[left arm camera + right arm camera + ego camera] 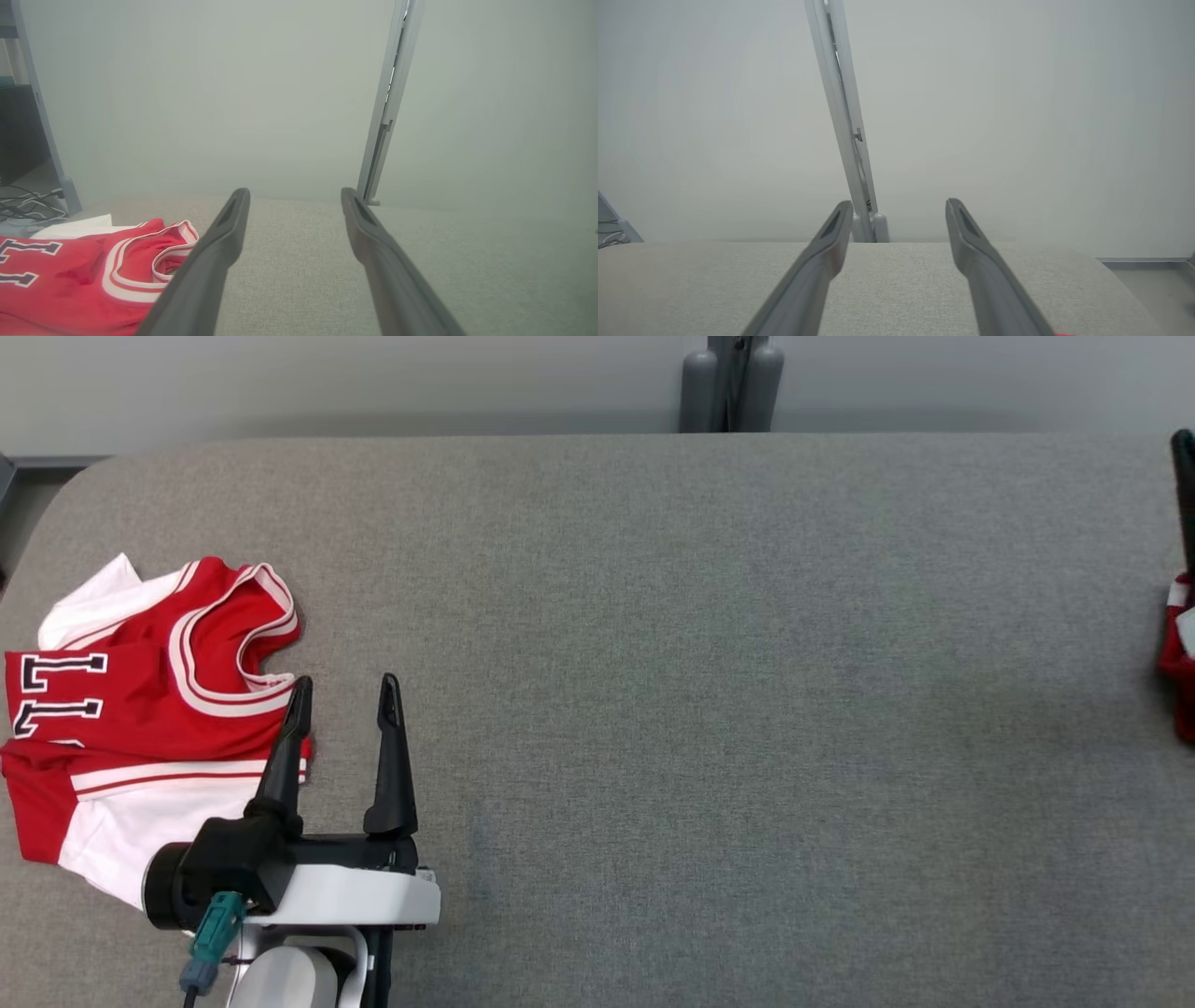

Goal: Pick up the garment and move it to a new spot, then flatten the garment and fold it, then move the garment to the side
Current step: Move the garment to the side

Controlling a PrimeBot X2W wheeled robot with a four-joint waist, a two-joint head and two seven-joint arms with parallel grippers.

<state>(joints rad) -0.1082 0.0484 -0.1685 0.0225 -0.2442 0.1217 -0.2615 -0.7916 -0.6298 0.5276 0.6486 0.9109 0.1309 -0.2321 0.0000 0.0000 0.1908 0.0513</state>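
A: Where is the garment right now?

B: The red basketball jersey (140, 728) lies on the grey counter (700, 663), just to the left of the left end effector (344, 695). It is bunched and partly folded over itself. The white-and-red striped neck trim sits closest to the fingertips, and a white panel lies back beside the wrist. The black, white-edged letters are on the side away from the fingers.

A: Is anything gripping it?

B: No. The left end effector is released, its fingers spread wide with bare counter between them. In the head view its left finger (285, 756) crosses the jersey's edge. Whether it touches the cloth, I cannot tell.

A: And the other arm?

B: The right end effector (899, 205) is released as well, with nothing between its fingers and plain counter beneath them. Ahead of it, past the counter's far edge, a grey post (840, 116) stands against a pale wall.

A: Anything else on the counter?

B: Well off to the right of the left end effector, at the head view's edge, there is a bit of red cloth (1178, 653) with some white. It is too cut off to identify.
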